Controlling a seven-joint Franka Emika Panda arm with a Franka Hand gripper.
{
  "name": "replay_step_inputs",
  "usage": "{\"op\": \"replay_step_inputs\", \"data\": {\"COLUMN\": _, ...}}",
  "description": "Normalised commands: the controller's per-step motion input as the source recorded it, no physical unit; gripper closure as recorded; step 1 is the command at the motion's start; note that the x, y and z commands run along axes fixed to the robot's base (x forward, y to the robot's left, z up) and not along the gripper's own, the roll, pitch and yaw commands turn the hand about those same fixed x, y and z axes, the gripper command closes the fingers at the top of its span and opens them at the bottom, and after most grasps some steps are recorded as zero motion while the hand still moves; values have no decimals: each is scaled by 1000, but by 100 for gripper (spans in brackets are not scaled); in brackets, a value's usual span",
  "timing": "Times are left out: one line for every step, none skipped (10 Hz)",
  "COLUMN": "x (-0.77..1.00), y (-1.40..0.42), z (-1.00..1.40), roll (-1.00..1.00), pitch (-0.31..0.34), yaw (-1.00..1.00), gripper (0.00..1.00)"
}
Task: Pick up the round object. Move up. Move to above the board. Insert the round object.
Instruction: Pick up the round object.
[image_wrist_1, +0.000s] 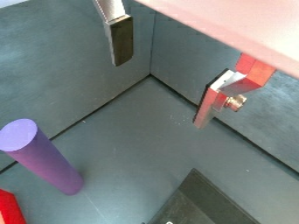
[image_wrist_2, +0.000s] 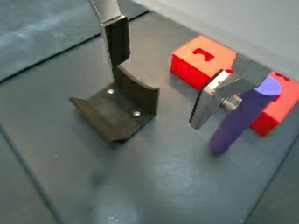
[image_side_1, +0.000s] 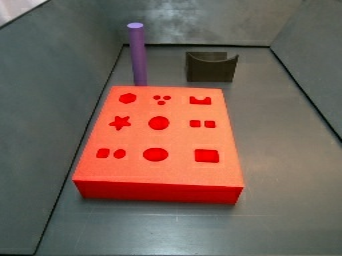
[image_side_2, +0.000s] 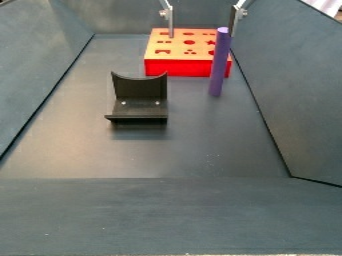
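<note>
The dark grey desk (image_side_2: 187, 150) is walled on its sides by upright grey panels, and most of its floor lies bare, with a broad open stretch in front of the things in a side view.

The tall, slim, matte purple cylinder peg (image_side_1: 138, 53) stands upright on the desk, its long axis vertical and its flat round end facing up. It is just beside a short edge of the large flat bright red rectangular board (image_side_1: 160, 140), near one corner of it; whether the two touch cannot be told. The peg also shows in the opposite side view (image_side_2: 219, 62) and in both wrist views (image_wrist_1: 42, 157) (image_wrist_2: 243, 114).

The squat dark grey block with a curved notch (image_side_2: 136, 97) sits apart from the board, notch upward (its seat holds nothing).

The claw (image_wrist_2: 163, 74) hangs above the desk with its flat silver fingers (image_wrist_1: 121, 37) spread wide, nothing between them, gripping nothing. The peg stands free to one side of it, untouched; the notched block lies beneath.
</note>
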Motion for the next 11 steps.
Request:
{"op": "replay_step_inputs", "data": {"x": -566, "y": -929, "z": 0, "roll": 109, "pitch": -124, "yaw": 0, "gripper": 0}}
{"op": "replay_step_inputs", "data": {"x": -563, "y": -906, "z": -60, "roll": 153, "pitch": -100, "yaw": 26, "gripper": 0}}
{"op": "replay_step_inputs", "data": {"x": -629, "y": -789, "z": 0, "roll": 230, "pitch": -103, "yaw": 29, "gripper": 0}}
{"op": "replay_step_inputs", "data": {"x": -569, "y": -803, "z": 0, "roll": 273, "pitch": -80, "yaw": 0, "gripper": 0}}
{"op": "replay_step_inputs", "data": {"x": -623, "y": -751, "z": -40, "roll": 286, "pitch": -73, "yaw": 0, "gripper": 0}}
{"op": "replay_step_inputs", "data": {"x": -314, "y": -617, "z": -317, "roll": 104, "pitch": -69, "yaw": 80, "gripper": 0}}
{"op": "replay_step_inputs", "data": {"x": 140, "y": -166, "z": -523, "roll": 127, "pitch": 10, "yaw": 0, "gripper": 0}}
{"op": "replay_step_inputs", "data": {"x": 29, "y": 0, "z": -591, "roll": 97, "pitch": 30, "yaw": 0, "gripper": 0}}
{"op": "replay_step_inputs", "data": {"x": 0, "y": -23, "z": -657, "roll": 61, "pitch": 1, "yaw": 0, "gripper": 0}}
{"op": "replay_step_inputs", "data": {"x": -43, "y": -234, "z": -689, "roll": -11, "pitch": 0, "yaw": 0, "gripper": 0}}
{"op": "replay_step_inputs", "data": {"x": -6, "y": -283, "z": -366, "roll": -56, "pitch": 0, "yaw": 0, "gripper": 0}}
